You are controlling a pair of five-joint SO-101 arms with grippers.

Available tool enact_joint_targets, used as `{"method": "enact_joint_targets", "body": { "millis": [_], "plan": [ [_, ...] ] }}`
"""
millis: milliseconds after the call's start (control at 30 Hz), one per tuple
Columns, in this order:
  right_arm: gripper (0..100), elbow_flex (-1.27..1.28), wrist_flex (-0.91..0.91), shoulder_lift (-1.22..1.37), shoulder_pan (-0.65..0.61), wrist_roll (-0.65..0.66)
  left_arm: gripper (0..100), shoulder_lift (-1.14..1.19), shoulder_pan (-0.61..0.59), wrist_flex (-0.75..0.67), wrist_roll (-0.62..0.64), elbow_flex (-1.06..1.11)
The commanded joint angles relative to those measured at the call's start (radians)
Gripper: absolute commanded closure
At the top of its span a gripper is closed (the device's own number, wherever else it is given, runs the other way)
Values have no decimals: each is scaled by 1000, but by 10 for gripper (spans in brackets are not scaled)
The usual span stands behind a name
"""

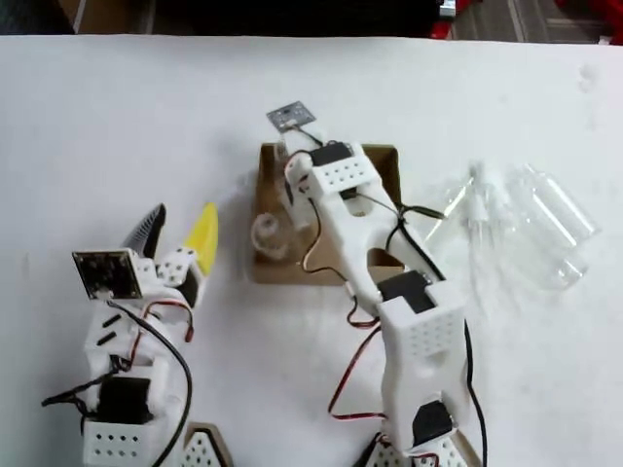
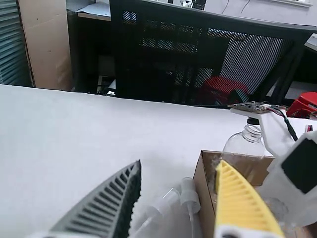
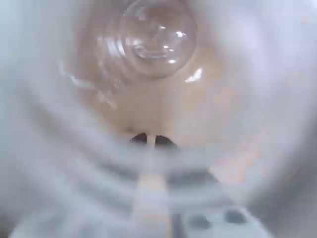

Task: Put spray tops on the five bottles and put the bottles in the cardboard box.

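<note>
My left gripper (image 1: 183,219) stands open on the table left of the cardboard box (image 1: 384,161), its grey and yellow fingers spread. In the left wrist view a loose white spray top (image 2: 185,192) lies on the table beyond the open left gripper (image 2: 179,171), beside the box (image 2: 207,171). My right gripper (image 1: 289,185) is down in the box's far left corner, shut beside an upright clear bottle (image 2: 246,144) with a bare neck. Another clear bottle (image 1: 270,236) stands in the box and shows as a round shape (image 3: 158,34) in the right wrist view.
Several clear bottles (image 1: 550,224) and white spray tops (image 1: 479,195) lie in a heap on the table right of the box. The right arm (image 1: 419,331) and its cables stretch over the box's near side. The table's far edge lies beyond the box.
</note>
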Motion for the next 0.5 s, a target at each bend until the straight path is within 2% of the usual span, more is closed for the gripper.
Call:
{"method": "enact_joint_targets", "body": {
  "millis": [0, 267, 467],
  "plan": [
    [982, -40, 4, -12, -18, -11, 779, -12, 10, -31, -11, -6],
    [982, -38, 4, -10, 53, -11, 779, -12, 10, -31, -11, -8],
    [982, -37, 8, -10, 47, -9, 779, -12, 10, -31, -11, -8]
  ]
}}
